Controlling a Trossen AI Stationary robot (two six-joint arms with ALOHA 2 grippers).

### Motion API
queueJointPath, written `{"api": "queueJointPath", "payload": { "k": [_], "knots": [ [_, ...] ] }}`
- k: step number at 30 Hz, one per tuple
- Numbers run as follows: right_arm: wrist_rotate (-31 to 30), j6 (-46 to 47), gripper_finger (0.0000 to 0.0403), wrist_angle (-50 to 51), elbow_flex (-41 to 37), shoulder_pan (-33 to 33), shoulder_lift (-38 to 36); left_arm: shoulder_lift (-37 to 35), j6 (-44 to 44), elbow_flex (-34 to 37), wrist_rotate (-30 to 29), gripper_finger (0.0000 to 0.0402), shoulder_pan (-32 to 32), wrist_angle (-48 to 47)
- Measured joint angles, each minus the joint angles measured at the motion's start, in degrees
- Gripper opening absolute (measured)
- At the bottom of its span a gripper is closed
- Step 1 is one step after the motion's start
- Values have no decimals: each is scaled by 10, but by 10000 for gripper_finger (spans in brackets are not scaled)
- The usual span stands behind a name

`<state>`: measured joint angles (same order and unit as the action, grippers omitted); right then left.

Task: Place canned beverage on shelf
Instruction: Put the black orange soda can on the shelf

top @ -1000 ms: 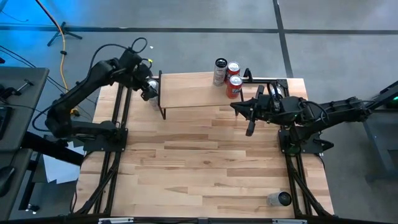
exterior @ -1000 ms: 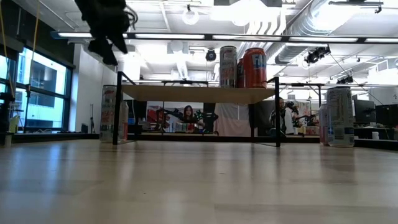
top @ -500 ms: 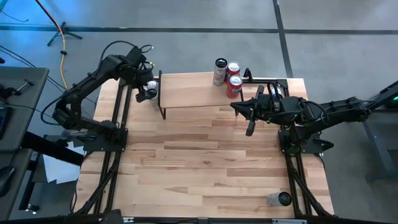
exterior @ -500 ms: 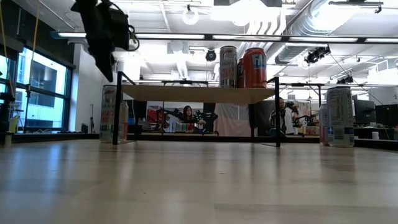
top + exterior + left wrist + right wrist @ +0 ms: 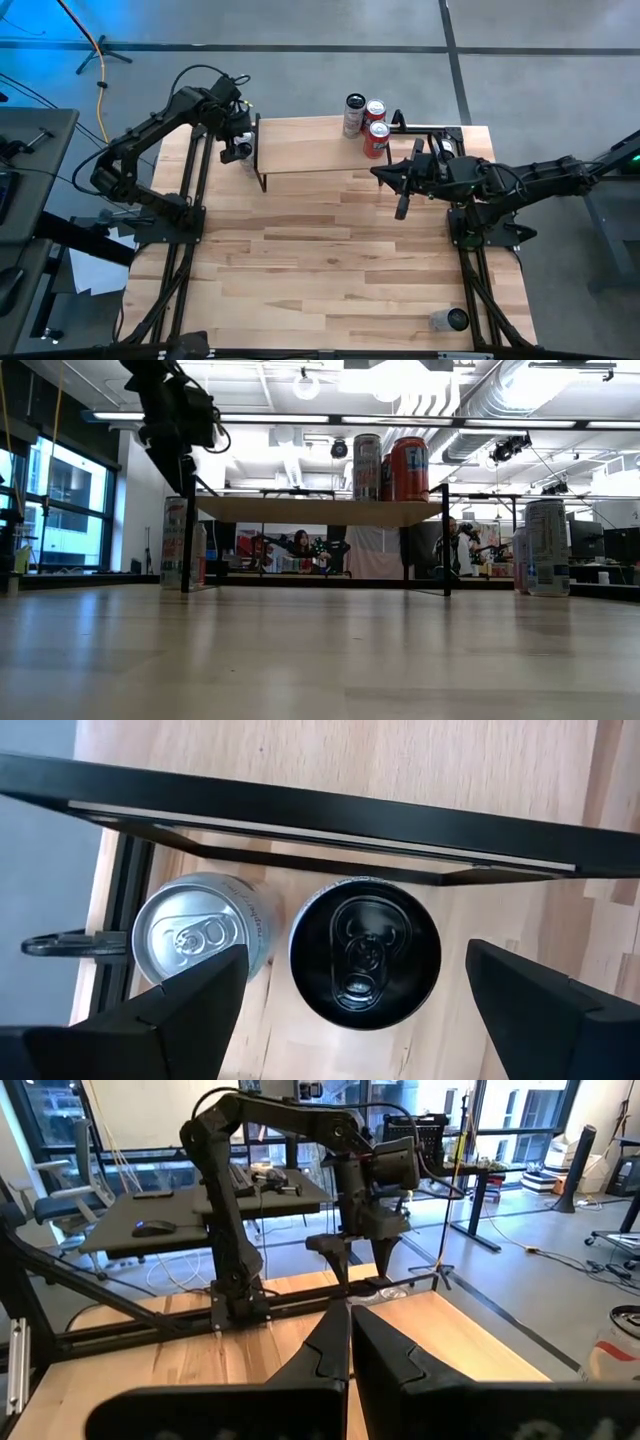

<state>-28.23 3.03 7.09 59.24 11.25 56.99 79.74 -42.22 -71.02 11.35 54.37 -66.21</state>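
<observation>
The shelf (image 5: 310,145) is a light wood plank on black wire legs at the table's far side; it also shows in the low view (image 5: 320,510). Three cans (image 5: 368,125) stand on its right part. Two more cans stand on the table beside its left end: one with a black top (image 5: 363,955) and one with a silver top (image 5: 200,935). My left gripper (image 5: 357,952) is open above the black-topped can, pointing down, one finger on either side of it and touching nothing. My right gripper (image 5: 380,172) is shut and empty by the shelf's right end.
The shelf's black frame bar (image 5: 300,810) runs close beside the two cans. Another can (image 5: 450,320) stands near the table's near right corner. The wood table (image 5: 320,260) lies bare between the shelf and the near edge. Desks and people show in the room beyond.
My left gripper has come down a little over the two cans at the shelf's left end. The cans and my right arm have kept still.
</observation>
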Motion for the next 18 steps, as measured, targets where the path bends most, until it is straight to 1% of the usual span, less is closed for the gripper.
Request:
{"api": "queueJointPath", "payload": {
  "k": [5,12,18],
  "knots": [
    [0,0,0,8,0,0,0,10,0,0,0,337,-1,0],
    [0,0,0,9,0,0,0,13,0,0,-1,337,-20,0],
    [0,-3,0,9,0,0,0,13,-1,30,-52,337,-35,-1]
  ]
}}
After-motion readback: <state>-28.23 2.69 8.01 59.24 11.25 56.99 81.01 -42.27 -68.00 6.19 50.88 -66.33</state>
